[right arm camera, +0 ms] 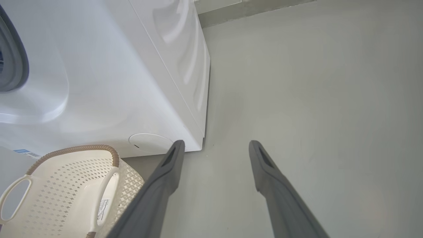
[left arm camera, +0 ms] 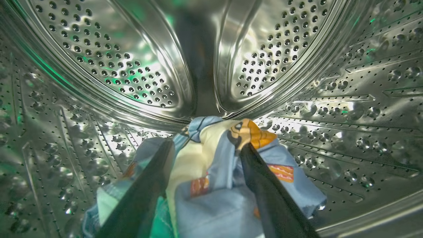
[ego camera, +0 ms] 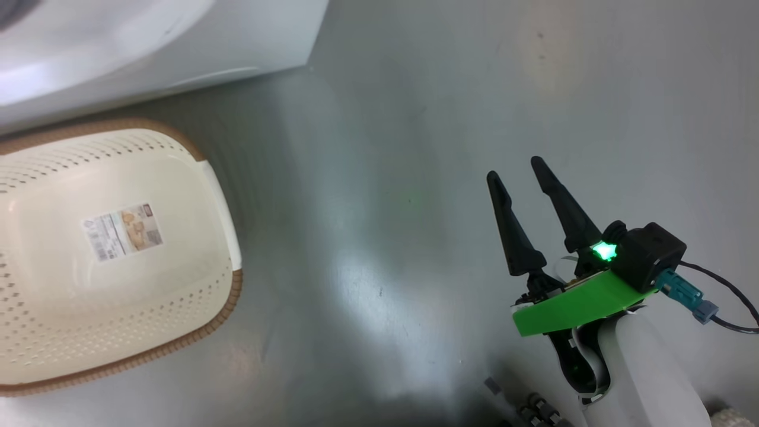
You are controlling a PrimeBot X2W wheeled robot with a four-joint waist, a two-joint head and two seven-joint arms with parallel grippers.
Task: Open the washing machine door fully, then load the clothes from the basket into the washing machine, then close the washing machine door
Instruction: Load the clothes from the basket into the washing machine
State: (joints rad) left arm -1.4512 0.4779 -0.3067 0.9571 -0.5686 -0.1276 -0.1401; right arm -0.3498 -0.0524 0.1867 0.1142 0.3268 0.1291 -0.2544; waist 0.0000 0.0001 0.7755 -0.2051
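Observation:
My left gripper (left arm camera: 207,145) is deep inside the steel drum (left arm camera: 132,66) of the washing machine (ego camera: 148,47). Its jaws stand wide apart. The clothes (left arm camera: 214,201), light blue fabric with orange and cream print, lie bunched on the drum floor between and under the fingers (left arm camera: 145,191). The cream basket (ego camera: 234,296) with a brown rim sits on the floor in front of the machine, nothing in it but a paper label. My right gripper (ego camera: 514,168) hovers open over bare floor to the right of the basket. The washing machine door is out of view.
The washing machine (right arm camera: 115,82) shows its white front and side, with the grey door seal (right arm camera: 13,62) at the left edge. The basket (right arm camera: 79,148) stands against the machine's base. My right gripper (right arm camera: 216,142) points at grey floor (right arm camera: 314,115) beside the machine's corner.

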